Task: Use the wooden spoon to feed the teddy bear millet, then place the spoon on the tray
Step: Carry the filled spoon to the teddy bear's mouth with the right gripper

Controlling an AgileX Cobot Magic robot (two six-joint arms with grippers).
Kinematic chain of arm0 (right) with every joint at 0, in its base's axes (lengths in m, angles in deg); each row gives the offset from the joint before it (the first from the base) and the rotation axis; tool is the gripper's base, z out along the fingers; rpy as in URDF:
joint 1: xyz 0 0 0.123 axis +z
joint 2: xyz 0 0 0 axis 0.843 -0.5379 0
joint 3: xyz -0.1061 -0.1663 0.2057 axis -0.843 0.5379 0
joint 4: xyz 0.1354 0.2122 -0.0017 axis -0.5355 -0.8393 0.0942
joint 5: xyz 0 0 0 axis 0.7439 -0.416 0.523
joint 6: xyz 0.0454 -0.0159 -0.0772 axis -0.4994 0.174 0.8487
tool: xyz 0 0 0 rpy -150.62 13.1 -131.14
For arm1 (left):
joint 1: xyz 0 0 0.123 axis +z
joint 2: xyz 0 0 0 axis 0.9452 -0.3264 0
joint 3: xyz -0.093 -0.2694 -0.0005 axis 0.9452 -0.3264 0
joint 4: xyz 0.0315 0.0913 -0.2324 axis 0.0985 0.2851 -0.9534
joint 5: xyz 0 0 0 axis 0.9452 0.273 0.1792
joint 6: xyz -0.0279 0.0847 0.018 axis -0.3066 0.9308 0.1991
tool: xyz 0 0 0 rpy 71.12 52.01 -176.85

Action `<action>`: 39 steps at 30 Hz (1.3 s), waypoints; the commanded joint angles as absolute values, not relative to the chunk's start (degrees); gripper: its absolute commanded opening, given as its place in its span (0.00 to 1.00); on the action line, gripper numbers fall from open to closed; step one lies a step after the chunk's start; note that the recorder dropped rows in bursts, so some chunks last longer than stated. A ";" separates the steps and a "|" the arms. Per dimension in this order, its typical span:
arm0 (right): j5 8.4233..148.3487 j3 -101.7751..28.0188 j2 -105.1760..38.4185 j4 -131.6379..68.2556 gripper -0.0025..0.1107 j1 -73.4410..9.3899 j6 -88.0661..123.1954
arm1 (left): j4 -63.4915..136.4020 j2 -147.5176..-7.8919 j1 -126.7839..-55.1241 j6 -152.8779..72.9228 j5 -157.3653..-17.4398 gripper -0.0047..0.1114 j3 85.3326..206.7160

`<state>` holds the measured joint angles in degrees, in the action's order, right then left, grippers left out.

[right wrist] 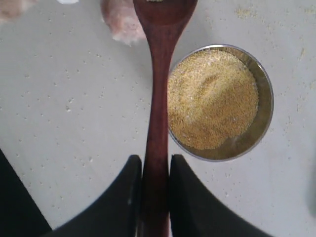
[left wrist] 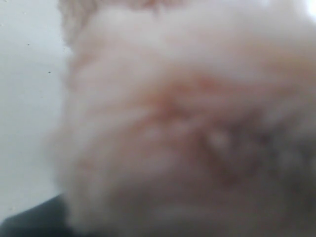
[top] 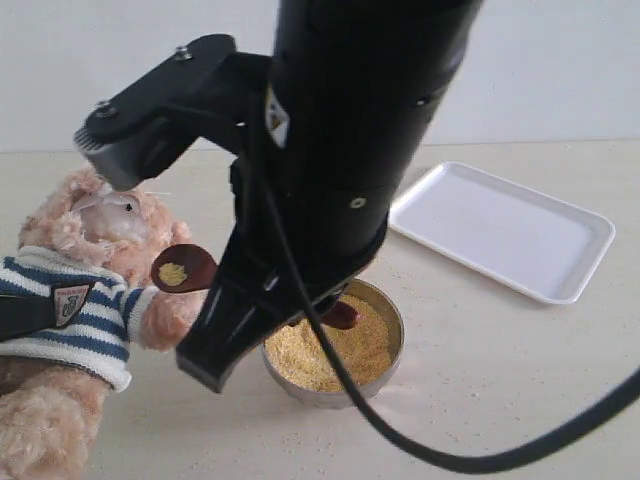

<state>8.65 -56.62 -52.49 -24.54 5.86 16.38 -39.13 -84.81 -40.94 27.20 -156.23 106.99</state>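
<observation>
Near the bear's (top: pixel 95 235) fluffy face, we are offering the smooth dark spoon (top: pixel 190 262) with a little millet (top: pixel 173 273). The right claw (right wrist: pixel 155 163) is pinching its slim handle. Next we are needing a gentle reach to the mouth, later the flat white tray (top: pixel 500 230). Fur is hiding the left claw, so we cannot tell its state.

Raised wooden spoon (top: pixel 196 264) bears millet (top: pixel 173 274) beside teddy bear (top: pixel 95 305); tray (top: pixel 500 230) well apart.

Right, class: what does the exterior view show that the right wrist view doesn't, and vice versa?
Exterior only: the tray, plus the teddy bear's face and striped shirt. Right wrist only: the right gripper clamped on the wooden spoon's handle. Both: the spoon and the millet in the steel bowl.
</observation>
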 commanded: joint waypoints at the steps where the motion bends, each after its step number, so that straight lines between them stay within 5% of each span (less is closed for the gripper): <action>1: 8.42 -60.72 -54.21 -23.49 0.10 7.09 16.87 | -40.45 -84.21 -40.81 27.70 -157.37 0.08 106.66; 39: 19.93 -64.62 -65.01 -8.67 0.10 8.41 18.90 | -40.45 -84.21 -40.81 27.70 -157.37 0.08 106.66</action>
